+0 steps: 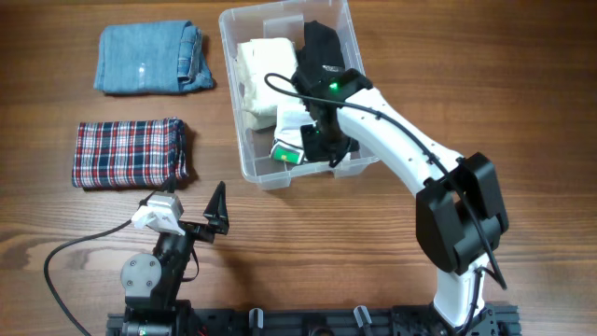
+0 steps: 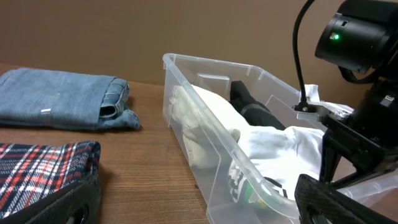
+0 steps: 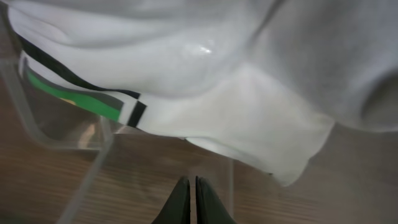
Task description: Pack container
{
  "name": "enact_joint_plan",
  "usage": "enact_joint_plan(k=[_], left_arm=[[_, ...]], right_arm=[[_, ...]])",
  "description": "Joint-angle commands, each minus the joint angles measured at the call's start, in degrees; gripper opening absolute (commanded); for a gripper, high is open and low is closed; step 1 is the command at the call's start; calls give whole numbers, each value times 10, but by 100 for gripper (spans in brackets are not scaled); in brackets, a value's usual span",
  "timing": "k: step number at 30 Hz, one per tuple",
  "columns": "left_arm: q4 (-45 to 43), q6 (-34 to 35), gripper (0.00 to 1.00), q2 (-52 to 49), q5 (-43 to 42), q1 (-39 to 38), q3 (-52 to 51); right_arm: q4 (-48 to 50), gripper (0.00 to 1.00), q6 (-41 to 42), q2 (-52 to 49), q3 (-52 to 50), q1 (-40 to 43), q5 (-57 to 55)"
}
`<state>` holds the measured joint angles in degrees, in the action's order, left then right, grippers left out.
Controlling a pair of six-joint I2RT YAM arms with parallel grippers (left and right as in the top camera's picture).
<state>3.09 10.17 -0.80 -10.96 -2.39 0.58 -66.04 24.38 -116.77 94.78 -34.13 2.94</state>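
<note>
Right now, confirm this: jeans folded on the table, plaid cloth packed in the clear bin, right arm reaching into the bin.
Wrong on the plaid cloth: the overhead view shows it folded on the table near the jeans, outside the container. The right arm does reach into the container.

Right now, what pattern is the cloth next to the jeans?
The cloth is red, navy and white checks, clearest in the overhead view.
</note>
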Motion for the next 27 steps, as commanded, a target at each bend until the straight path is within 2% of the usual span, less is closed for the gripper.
enact_joint_plan(k=[1,7,13,20,22,27], left_arm=[[3,-9,100,3,3,4,-3],[3,-9,100,3,3,4,-3],[3,-9,100,3,3,4,-3],[3,-9,100,3,3,4,-3],[3,-9,100,3,3,4,-3],[3,-9,100,3,3,4,-3]], right_arm=[[-2,4,111,13,5,-42,-2],[4,4,194,13,5,-64,-27],[17,4,235,13,5,-86,7],[78,4,282,13,5,-136,5],[86,4,277,13,5,-145,-11],[69,6,194,49,7,-122,-107]])
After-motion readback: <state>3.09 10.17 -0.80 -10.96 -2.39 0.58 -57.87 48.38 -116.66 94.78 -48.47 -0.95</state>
